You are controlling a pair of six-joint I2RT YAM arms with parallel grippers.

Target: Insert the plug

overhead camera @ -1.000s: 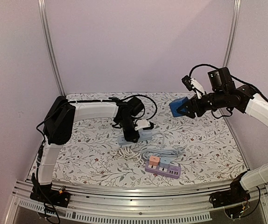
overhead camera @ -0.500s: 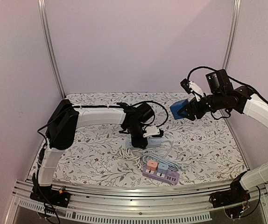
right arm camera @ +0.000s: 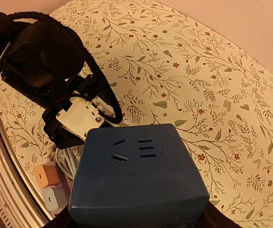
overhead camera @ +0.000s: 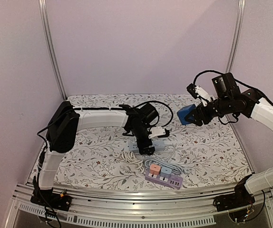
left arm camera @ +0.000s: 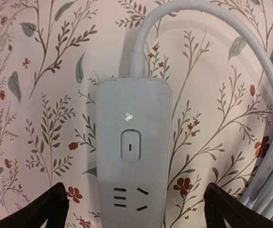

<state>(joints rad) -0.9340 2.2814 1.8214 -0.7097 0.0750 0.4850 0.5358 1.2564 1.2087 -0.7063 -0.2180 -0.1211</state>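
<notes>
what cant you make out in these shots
Left wrist: the grey power strip runs off the bottom edge; any further sockets are cut off.
Right wrist: the blue adapter shows only its socket face; any prongs are hidden behind it.
Top: sockets on the purple power strip are too small to count.

The left hand (overhead camera: 147,146) has carried the white power strip (left arm camera: 132,161) rightward and opened wide, releasing it.

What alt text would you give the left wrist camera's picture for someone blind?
A pale grey power strip lies on a flowered cloth, its switch and socket holes facing up and its cable curving off to the right. The left gripper is open, one black fingertip at each side, clear of it.
</notes>
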